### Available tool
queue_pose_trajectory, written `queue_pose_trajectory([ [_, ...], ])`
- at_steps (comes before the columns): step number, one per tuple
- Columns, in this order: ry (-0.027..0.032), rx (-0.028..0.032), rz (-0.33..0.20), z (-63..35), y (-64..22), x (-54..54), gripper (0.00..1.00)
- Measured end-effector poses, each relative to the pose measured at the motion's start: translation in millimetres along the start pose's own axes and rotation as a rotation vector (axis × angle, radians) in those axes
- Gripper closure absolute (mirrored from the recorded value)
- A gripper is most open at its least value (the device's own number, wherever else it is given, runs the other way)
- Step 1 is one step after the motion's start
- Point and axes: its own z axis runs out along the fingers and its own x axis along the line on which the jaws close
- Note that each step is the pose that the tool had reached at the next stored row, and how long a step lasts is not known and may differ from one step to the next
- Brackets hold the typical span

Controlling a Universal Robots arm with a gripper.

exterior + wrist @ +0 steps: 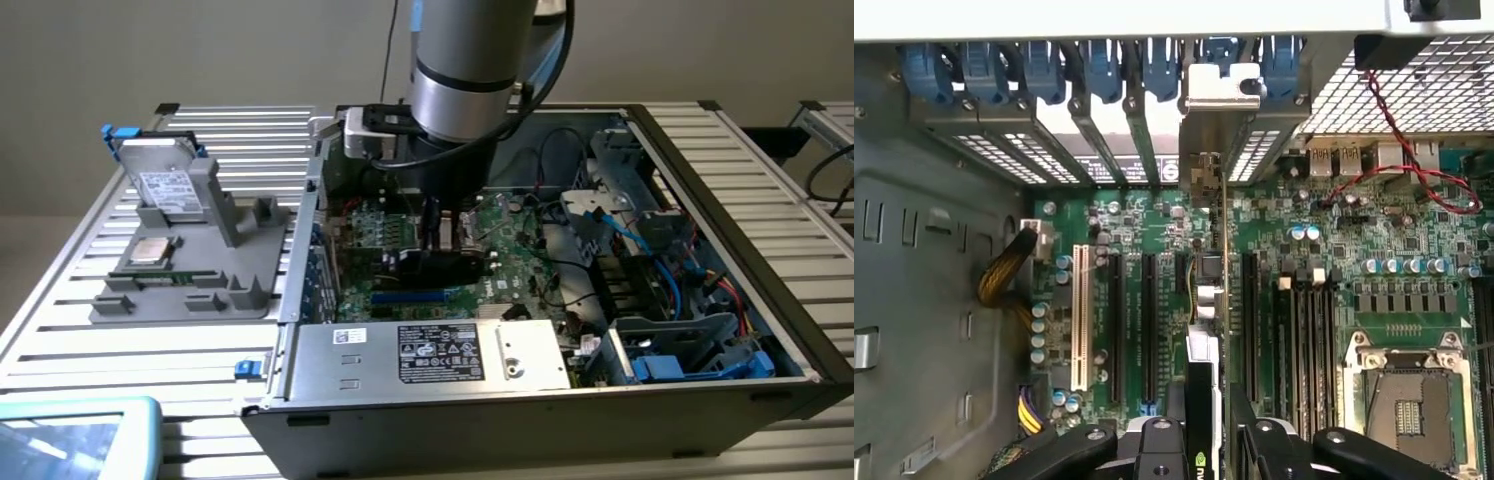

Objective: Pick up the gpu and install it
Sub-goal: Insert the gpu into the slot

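While the end effector point(1209, 445) clamped the gpu point(1204, 300) edge-on over the motherboard point(1414, 250), any tilt could jam its bracket point(1204, 140) against the case point(944, 300) or leave it unseated.

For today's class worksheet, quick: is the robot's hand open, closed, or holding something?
Hand: closed on the flat green-and-black gpu card with a silvery metal bracket, edge-on to the green motherboard.
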Motion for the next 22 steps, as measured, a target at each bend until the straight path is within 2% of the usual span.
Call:
queue_pose_trajectory([
  [7, 0.0001, 0.0022, -0.001, 9.1, 2.9, 0.0, 0.73],
  [16, 0.0000, 0.0077, -0.001, 13.4, 5.6, -1.7, 0.73],
  [22, 0.0000, 0.0093, -0.001, 15.2, 6.8, -4.1, 0.73],
])
